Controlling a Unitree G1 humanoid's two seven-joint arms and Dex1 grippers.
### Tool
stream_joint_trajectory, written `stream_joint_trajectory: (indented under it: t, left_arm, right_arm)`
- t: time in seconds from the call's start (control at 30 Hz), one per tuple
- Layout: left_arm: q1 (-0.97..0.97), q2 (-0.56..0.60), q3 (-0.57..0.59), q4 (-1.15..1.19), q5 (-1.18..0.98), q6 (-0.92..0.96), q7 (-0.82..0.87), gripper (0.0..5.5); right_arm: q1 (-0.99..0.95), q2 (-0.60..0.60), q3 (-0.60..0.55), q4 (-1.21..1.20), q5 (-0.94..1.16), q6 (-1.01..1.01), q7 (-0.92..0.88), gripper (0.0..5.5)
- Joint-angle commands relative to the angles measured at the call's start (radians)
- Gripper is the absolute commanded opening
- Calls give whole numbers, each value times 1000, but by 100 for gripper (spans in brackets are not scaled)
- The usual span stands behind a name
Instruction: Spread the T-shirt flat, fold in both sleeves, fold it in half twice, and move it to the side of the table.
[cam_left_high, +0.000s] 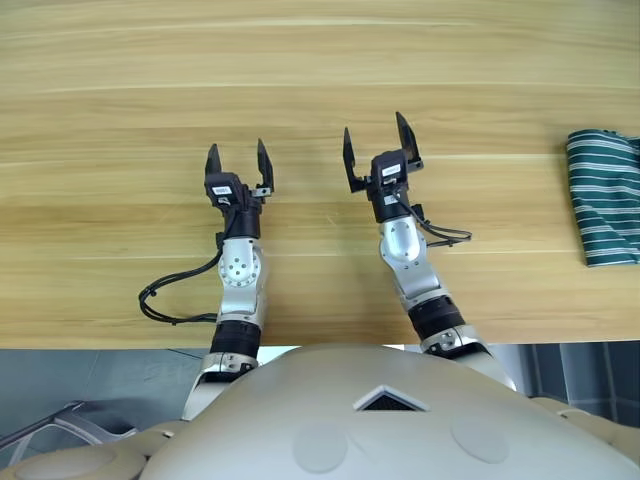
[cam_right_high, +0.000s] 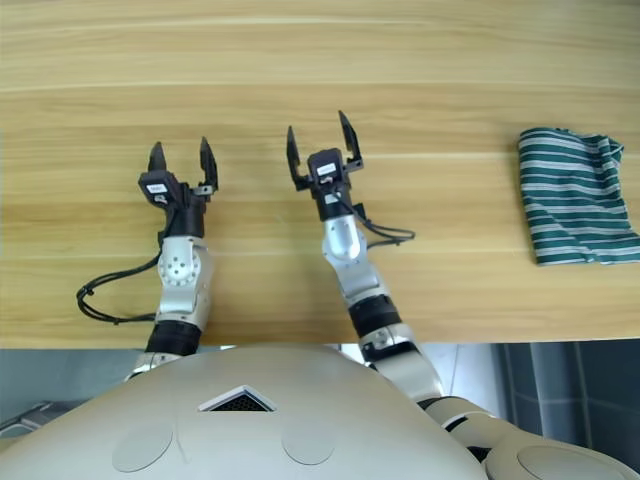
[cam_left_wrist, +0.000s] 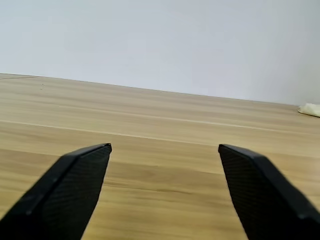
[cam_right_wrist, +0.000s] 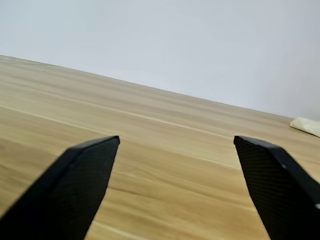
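Note:
The T-shirt (cam_right_high: 575, 196), green with white stripes, lies folded into a small rectangle at the right edge of the wooden table (cam_left_high: 320, 60). It also appears as the T-shirt (cam_left_high: 605, 196) cut by the picture's border. My left gripper (cam_left_high: 239, 158) rests open over the table's near middle, nothing between its fingers. My right gripper (cam_left_high: 381, 138) stands open a little to its right, also holding nothing, well apart from the shirt. In the wrist views the black fingertips (cam_left_wrist: 75, 175) and fingertips (cam_right_wrist: 80, 170) frame bare wood.
A pale small object (cam_right_wrist: 306, 125) lies at the table's far edge by the white wall. The table's near edge (cam_left_high: 100, 347) runs just below the forearms. A black cable (cam_left_high: 170, 300) loops beside the left forearm.

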Motion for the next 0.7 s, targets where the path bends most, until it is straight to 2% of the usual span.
stream_joint_trajectory:
  t: [0.03, 0.2, 0.53, 0.7]
  left_arm:
    - [-21, -16, -19, 16, 19, -32, -7, 402]
    - [-76, 0, 4, 90, 93, -43, 73, 402]
    - [-183, -14, 4, 221, 86, -35, 67, 402]
    - [-202, -10, 10, 245, 131, -47, 137, 402]
  right_arm:
    - [-14, -24, -34, 18, -45, -19, -60, 392]
    - [-24, -57, -66, 28, -68, -34, -86, 392]
    - [-82, -66, -83, 144, -81, -99, -117, 392]
    - [-97, -74, -94, 171, -80, -124, -127, 392]
